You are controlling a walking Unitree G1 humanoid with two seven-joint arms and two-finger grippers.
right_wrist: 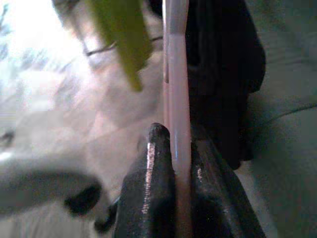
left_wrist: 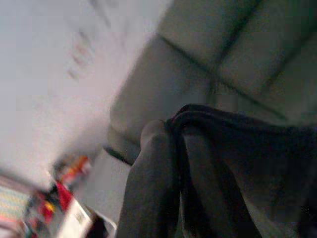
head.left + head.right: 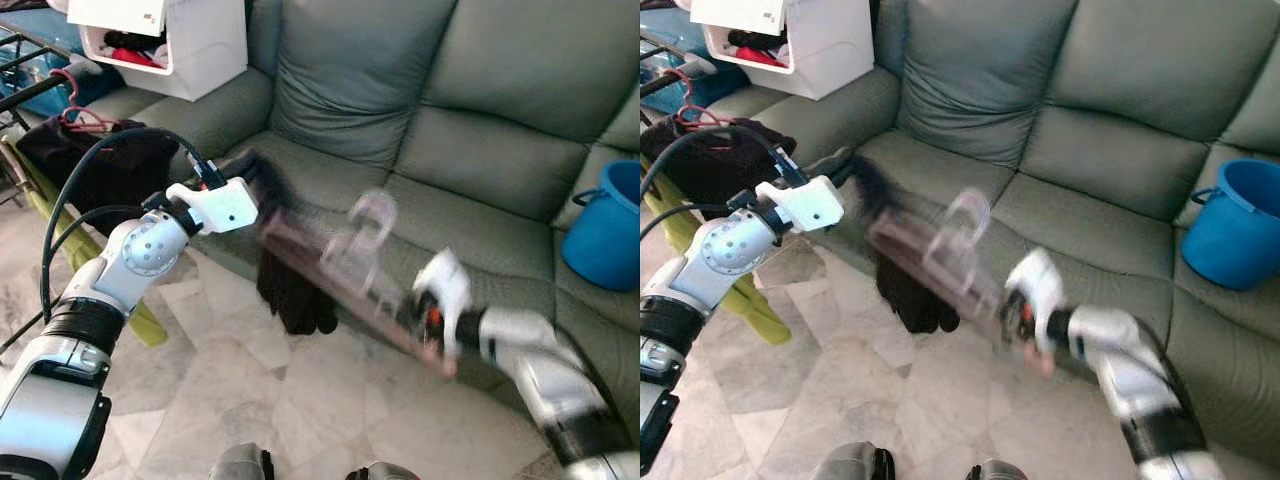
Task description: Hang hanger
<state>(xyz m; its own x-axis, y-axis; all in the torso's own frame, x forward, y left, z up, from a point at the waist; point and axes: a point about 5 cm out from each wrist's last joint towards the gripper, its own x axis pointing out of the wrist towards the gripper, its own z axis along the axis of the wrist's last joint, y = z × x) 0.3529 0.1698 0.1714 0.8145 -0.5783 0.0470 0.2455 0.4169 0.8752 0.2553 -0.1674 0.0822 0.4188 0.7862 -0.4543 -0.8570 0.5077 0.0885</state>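
Hanger [image 3: 350, 265]: translucent pink plastic, blurred, with a hook at its top; held by the right gripper in front of the sofa.
Sofa [image 3: 480, 130]: grey-green leather.
Dark garment [image 3: 295, 290]: hangs from the left gripper.
Right gripper [image 1: 173, 168]: fingers clamp the pink bar.
Left gripper [image 3: 262, 180]: buried in dark cloth; finger state cannot be told.

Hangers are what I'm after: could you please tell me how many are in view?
2. A pink hanger is held by the right gripper before the sofa; a red hanger sits on the drying rack at far left. Others may be hidden.
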